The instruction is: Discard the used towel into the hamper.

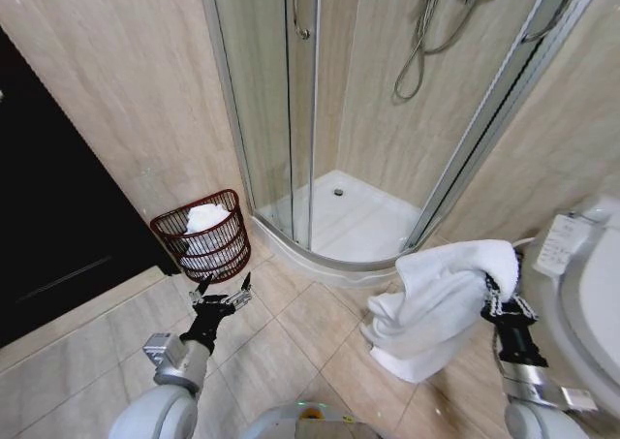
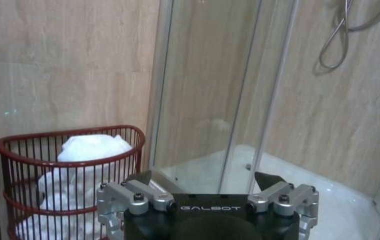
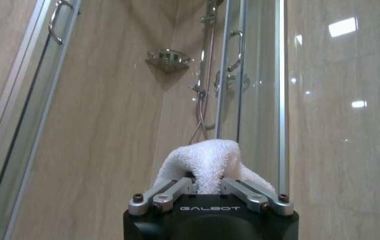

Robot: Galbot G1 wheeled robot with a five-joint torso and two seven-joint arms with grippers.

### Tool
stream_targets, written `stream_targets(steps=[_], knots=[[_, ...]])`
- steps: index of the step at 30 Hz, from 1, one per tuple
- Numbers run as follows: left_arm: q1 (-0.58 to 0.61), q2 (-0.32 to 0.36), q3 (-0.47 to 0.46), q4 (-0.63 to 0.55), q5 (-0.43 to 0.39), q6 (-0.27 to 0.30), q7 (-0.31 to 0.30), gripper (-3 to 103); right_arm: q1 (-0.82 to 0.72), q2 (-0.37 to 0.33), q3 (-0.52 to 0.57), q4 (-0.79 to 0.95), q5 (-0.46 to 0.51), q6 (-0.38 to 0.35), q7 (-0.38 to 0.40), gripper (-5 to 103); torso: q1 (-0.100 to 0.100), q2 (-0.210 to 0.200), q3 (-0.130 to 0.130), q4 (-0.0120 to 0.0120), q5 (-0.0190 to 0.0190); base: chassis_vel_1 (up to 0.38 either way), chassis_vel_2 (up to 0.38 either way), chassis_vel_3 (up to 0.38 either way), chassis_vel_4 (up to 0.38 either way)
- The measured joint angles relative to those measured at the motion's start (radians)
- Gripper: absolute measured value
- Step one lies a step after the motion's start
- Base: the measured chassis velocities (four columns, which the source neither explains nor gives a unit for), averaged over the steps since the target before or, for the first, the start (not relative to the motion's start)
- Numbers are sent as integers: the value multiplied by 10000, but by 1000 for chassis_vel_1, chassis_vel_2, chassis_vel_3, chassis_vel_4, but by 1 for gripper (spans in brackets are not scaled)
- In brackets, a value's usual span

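Note:
A white towel [image 1: 436, 303] hangs in folds from my right gripper [image 1: 498, 286], which is shut on its upper edge beside the toilet; the right wrist view has the towel [image 3: 206, 162] bunched between the fingers. The hamper [image 1: 207, 234], a reddish-brown slatted basket, stands on the floor against the wall left of the shower, with white cloth inside it. My left gripper [image 1: 225, 286] is open and empty, low over the floor tiles just in front of the hamper [image 2: 70, 182].
A glass corner shower [image 1: 334, 206] with a raised white tray is straight ahead. A white toilet [image 1: 591, 294] is at the right edge. A closed dark door is at the left. Beige floor tiles lie between hamper and towel.

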Motion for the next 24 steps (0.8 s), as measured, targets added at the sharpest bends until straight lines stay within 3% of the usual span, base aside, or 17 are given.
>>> stream_targets(steps=[24], knots=[[0, 0, 0, 0, 0, 0, 0, 100, -51, 101, -5, 488, 54, -13, 39, 6, 339, 999, 660, 0, 0, 0, 0, 0, 0]])
